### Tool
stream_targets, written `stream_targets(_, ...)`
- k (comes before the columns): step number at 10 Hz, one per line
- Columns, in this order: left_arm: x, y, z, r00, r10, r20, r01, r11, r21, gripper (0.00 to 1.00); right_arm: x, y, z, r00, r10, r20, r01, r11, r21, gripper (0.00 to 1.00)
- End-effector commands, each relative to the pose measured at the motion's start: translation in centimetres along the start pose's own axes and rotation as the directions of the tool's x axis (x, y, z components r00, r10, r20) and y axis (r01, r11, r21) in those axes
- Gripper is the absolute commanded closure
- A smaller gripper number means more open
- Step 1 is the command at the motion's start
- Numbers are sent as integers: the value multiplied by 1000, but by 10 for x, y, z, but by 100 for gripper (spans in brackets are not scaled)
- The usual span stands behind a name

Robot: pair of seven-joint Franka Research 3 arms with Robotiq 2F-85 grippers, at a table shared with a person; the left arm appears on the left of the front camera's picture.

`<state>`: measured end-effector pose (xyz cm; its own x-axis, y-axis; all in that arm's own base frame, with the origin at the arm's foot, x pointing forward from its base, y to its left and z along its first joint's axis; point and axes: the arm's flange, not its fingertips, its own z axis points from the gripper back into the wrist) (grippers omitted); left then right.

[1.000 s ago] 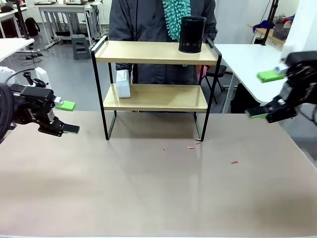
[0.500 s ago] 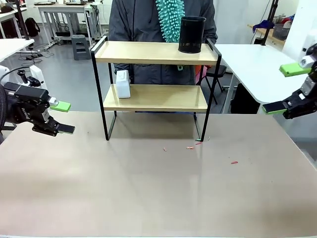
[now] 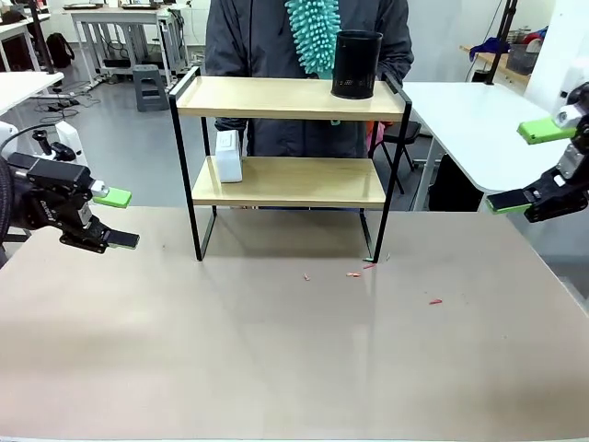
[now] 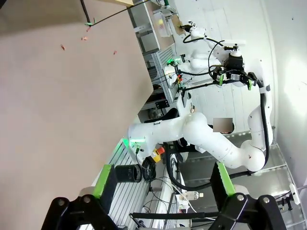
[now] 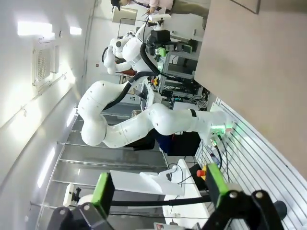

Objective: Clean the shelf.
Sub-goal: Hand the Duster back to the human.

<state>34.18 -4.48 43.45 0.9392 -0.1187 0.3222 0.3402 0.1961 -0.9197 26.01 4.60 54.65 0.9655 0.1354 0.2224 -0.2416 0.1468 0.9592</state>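
On the near stretch of the table point(image 3: 276, 368) nothing stood but a few small red scraps point(image 3: 354, 274) scattered just in front of the shelf. At the table's left edge the left end effector point(image 3: 117, 218) hovered with its green-padded fingers spread and nothing between them; at the right edge the right end effector point(image 3: 532, 166) hung higher, likewise spread wide and empty. Both wrist views confirmed the gaps: the left pair of fingers point(image 4: 103, 181) and the right pair point(image 5: 102, 189) stood well apart.

Farther back, near the middle of the table, stood the shelf point(image 3: 287, 180), upright on its four thin black legs. It looked light and stiff, with smooth wooden boards that would probably slide under a pad, so I judged the metal frame at an upper corner or a side rail the better place to hold or steady it. A white box point(image 3: 227, 155) sat at the left end of the lower board, and a black cylindrical holder point(image 3: 355, 63) stood on the top board toward the right; both looked liable to tip if the shelf were jolted.

Beyond it the person point(image 3: 304, 37) held a teal fluffy duster point(image 3: 313, 32) above the top board.

Compared with a second earlier, the right end effector had drawn back and up toward the edge, the left had shifted slightly outward, and the duster had moved a little left.
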Motion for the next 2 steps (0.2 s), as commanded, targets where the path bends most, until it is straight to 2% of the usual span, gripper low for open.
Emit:
stream_targets(1,-5,-2,0,1000,12,2,-12,1000,8,0,0,2,0,1000,-20,-3,19,1000,-1,0)
stream_targets(2,-5,-2,0,1000,12,2,-12,1000,8,0,0,2,0,1000,-20,-3,19,1000,-1,0)
